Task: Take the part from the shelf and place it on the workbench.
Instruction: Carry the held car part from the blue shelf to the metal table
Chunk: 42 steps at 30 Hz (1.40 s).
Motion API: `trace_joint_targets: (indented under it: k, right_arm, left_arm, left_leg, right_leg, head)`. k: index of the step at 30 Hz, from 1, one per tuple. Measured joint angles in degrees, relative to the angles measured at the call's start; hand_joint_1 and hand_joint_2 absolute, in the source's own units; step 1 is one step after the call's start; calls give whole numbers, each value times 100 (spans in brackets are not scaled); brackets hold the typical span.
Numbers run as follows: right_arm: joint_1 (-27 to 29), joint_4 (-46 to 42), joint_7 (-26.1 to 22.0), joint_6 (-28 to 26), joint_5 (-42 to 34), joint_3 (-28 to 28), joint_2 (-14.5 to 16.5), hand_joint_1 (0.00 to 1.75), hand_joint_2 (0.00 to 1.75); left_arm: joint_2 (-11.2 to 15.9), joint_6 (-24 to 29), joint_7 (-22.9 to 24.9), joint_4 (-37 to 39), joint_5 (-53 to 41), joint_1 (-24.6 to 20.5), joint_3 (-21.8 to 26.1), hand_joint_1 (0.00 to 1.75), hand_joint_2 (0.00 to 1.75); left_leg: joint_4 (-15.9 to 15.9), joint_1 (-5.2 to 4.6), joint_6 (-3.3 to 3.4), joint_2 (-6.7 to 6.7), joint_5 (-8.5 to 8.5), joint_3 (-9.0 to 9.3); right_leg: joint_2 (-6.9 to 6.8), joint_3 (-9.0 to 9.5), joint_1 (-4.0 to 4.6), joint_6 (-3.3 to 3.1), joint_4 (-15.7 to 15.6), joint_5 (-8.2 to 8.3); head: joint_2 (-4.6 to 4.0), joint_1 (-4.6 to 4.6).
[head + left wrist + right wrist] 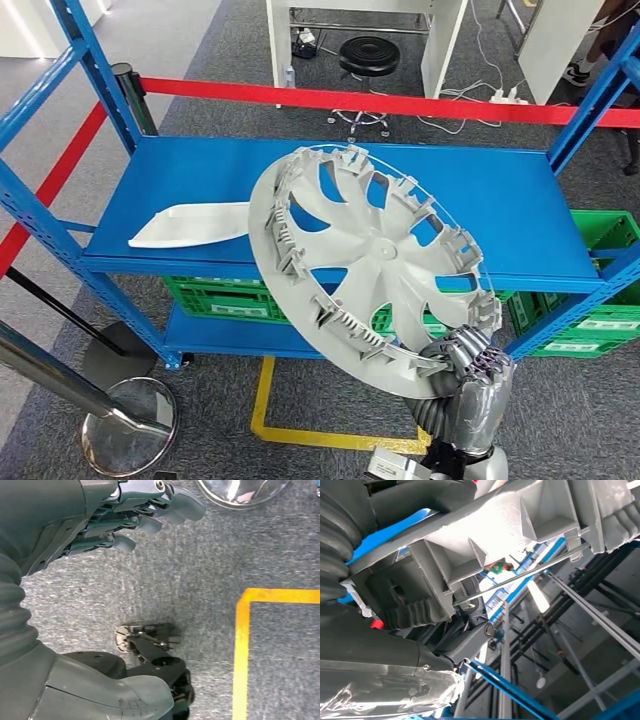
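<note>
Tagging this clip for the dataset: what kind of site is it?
Probably a factory or workshop test cell: a blue steel shelf rack, green plastic crates beneath, a red barrier belt, yellow floor tape.

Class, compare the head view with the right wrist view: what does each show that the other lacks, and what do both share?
Head view alone: a white part lying on the blue shelf, green crates, red barrier tape and a black stool. Right wrist view alone: ceiling pipes overhead. Both: parts of the blue shelf rack, and the grey wheel cover, gripped at its rim by the right hand.
</note>
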Motion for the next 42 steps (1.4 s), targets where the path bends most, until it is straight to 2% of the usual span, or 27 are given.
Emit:
trace_joint_targets:
  k: [2, 4, 6, 8, 9, 12, 13, 14, 15, 17, 19, 20, 21, 23, 25, 27, 28, 29, 31, 32, 34, 35, 36, 38, 39, 40, 42]
  right_arm:
    - [12, -11, 1, 0, 1, 1, -1, 175, 175]
    - [25, -47, 1, -1, 5, 4, -1, 175, 175]
    - [64, -101, 1, -1, 6, 3, -1, 175, 175]
    - [123, -151, 2, -1, 2, -6, -1, 175, 175]
    - [150, -175, 2, -1, -1, -10, -1, 175, 175]
    - [232, -248, 2, 0, 5, -27, -1, 175, 175]
    - [273, -271, 2, 0, 13, -40, -1, 175, 175]
    - [326, -301, 2, 0, 26, -60, 1, 175, 175]
    - [384, -336, 2, 0, 40, -81, 3, 175, 175]
    - [519, -427, 3, -1, 64, -123, 16, 175, 175]
    - [672, -568, 4, -2, 80, -177, 48, 175, 175]
    - [758, -657, 6, -2, 86, -207, 70, 175, 175]
    - [858, -759, 7, -2, 91, -243, 95, 175, 175]
    - [1078, -953, 8, -2, 96, -316, 146, 175, 175]
    - [1253, -1103, 9, -3, 96, -381, 195, 175, 175]
    - [1369, -1210, 9, -3, 99, -434, 245, 175, 175]
    - [1433, -1265, 9, -2, 104, -464, 276, 175, 175]
    - [1501, -1324, 9, -2, 109, -498, 308, 175, 175]
    - [1620, -1440, 10, -2, 118, -574, 369, 175, 175]
    - [1664, -1494, 11, -2, 120, -607, 394, 175, 175]
    - [1750, -1619, 11, -2, 126, -662, 452, 175, 175]
    - [1794, -1687, 11, -2, 126, -686, 478, 175, 175]
    - [1841, -1761, 8, -2, 118, -717, 505, 175, 175]
    - [1947, -1889, 8, -2, 73, -797, 542, 175, 175]
    - [2004, -1955, 25, -2, 49, -850, 560, 175, 175]
    - [2048, -2015, 58, -2, 37, -900, 573, 175, 175]
    - [2109, -2130, 167, -2, 62, -996, 595, 175, 175]
  left_arm:
    - [-2, 0, 0, 0, -9, -1, 0, 0, 175]
    - [-9, 0, 0, 0, -40, -2, 0, 0, 175]
    - [-16, 0, 0, 0, -99, -3, -2, 0, 175]
    - [-17, 1, 0, 0, -167, 4, -5, 0, 175]
    - [-18, 1, 0, 0, -197, 12, -7, 0, 175]
    - [-17, 9, 0, 0, -278, 21, -10, 0, 175]
    - [-17, 13, 0, 0, -312, 17, -13, 0, 175]
    - [-16, 15, 0, 0, -356, 12, -17, 0, 175]
    - [-14, 17, 0, 0, -402, 11, -26, 0, 175]
    - [-11, 32, 0, 0, -499, 11, -56, 0, 175]
    - [-19, 50, 6, 0, -614, 10, -108, 0, 175]
    - [-25, 56, 14, 0, -681, 11, -136, 0, 175]
    - [-33, 60, 26, 0, -754, 10, -165, 0, 175]
    - [-53, 65, 46, 1, -875, 15, -227, 0, 175]
    - [-74, 65, 60, 2, -949, 19, -287, 0, 175]
    - [-81, 55, 67, 2, -1016, 16, -329, 0, 175]
    - [-83, 45, 68, 2, -1061, 13, -355, 0, 175]
    - [-83, 33, 68, 2, -1105, 7, -385, 0, 175]
    - [-87, 15, 68, 2, -1171, -5, -439, 0, 175]
    - [-92, 7, 68, 2, -1193, -11, -458, 0, 175]
    - [-106, -4, 69, 2, -1257, -22, -502, 0, 175]
    - [-110, -9, 70, 2, -1296, -28, -531, 0, 175]
    - [-114, -15, 75, 2, -1342, -35, -560, 0, 175]
    - [-122, -24, 86, 2, -1428, -43, -609, 0, 175]
    - [-126, -26, 101, 2, -1472, -40, -630, 0, 175]
    - [-128, -27, 118, 2, -1514, -28, -655, 0, 175]
    - [-125, -31, 159, 2, -1591, -5, -708, 0, 175]
  left_leg:
    - [13, -23, -13, -4, 97, -119]
    - [34, -45, -53, -9, 190, -202]
    - [41, -40, -116, -8, 280, -243]
    - [70, -14, -185, -11, 271, -274]
    - [160, -3, -222, -15, 128, -310]
    - [1029, 45, -322, -19, -742, -520]
    - [1387, 61, -345, -19, -939, -579]
    - [1640, 77, -364, -19, -989, -580]
    - [1704, 92, -376, -20, -899, -497]
    - [1253, 128, -386, -70, -564, -55]
    - [488, 156, -366, -290, -508, 473]
    - [236, 160, -347, -383, -565, 617]
    - [107, 154, -321, -436, -629, 672]
    - [65, 142, -234, -330, -597, 603]
    - [51, 134, -123, -176, -493, 490]
    - [50, 103, -56, -21, -385, 357]
    - [54, 81, -40, 57, -328, 287]
    - [57, 59, -32, 131, -268, 212]
    - [62, 12, -24, 275, -144, 51]
    - [62, -11, -27, 339, -83, -23]
    - [72, -51, -50, 435, 19, -117]
    - [78, -62, -69, 476, 70, -142]
    - [84, -65, -91, 522, 123, -165]
    - [89, -52, -146, 602, 212, -217]
    - [120, -37, -186, 552, 156, -246]
    - [229, -22, -227, 446, -21, -277]
    - [780, 4, -289, 175, -639, -377]
  right_leg:
    - [0, 563, 18, -70, -641, 254]
    - [-3, 1154, 46, -142, -1474, 244]
    - [-1, 1343, 76, -176, -1846, 157]
    - [-14, 1258, 74, -234, -1870, 233]
    - [-23, 1218, 66, -275, -1878, 286]
    - [-26, 1044, 50, -341, -1874, 464]
    - [-18, 975, 49, -335, -1859, 523]
    - [-5, 896, 47, -323, -1837, 583]
    - [18, 806, 44, -305, -1806, 636]
    - [91, 611, 29, -255, -1715, 721]
    - [178, 445, 28, -188, -1606, 784]
    - [221, 382, 29, -149, -1566, 824]
    - [266, 327, 28, -103, -1547, 875]
    - [337, 241, 12, -13, -1538, 952]
    - [255, 103, 4, 37, -1335, 684]
    - [106, -67, 2, 56, -727, 103]
    - [73, -126, 1, 65, -354, -109]
    - [55, -141, 1, 71, -49, -180]
    - [24, 64, 5, 50, 88, 71]
    - [-27, 322, 13, 20, -145, 239]
    - [-261, 1073, 60, -61, -1052, 271]
    - [-359, 1377, 86, -94, -1498, 171]
    - [-412, 1556, 111, -121, -1809, 73]
    - [-339, 1543, 120, -180, -1996, 60]
    - [-290, 1477, 116, -220, -1996, 115]
    - [-239, 1409, 108, -268, -1995, 185]
    - [-127, 1242, 108, -332, -1978, 330]
  head:
    - [0, 0]
    - [0, -4]
    - [0, -8]
    - [0, -3]
    - [0, -10]
    - [0, -49]
    - [0, -54]
    - [0, -52]
    - [0, -53]
    - [0, -55]
    - [0, -55]
    - [0, -57]
    - [0, -54]
    - [0, -53]
    - [0, -21]
    - [0, 14]
    - [0, 19]
    - [0, 21]
    - [0, 25]
    - [0, 23]
    - [0, 24]
    - [0, 22]
    - [0, 22]
    - [0, 22]
    - [0, 21]
    - [0, 19]
    - [0, 5]
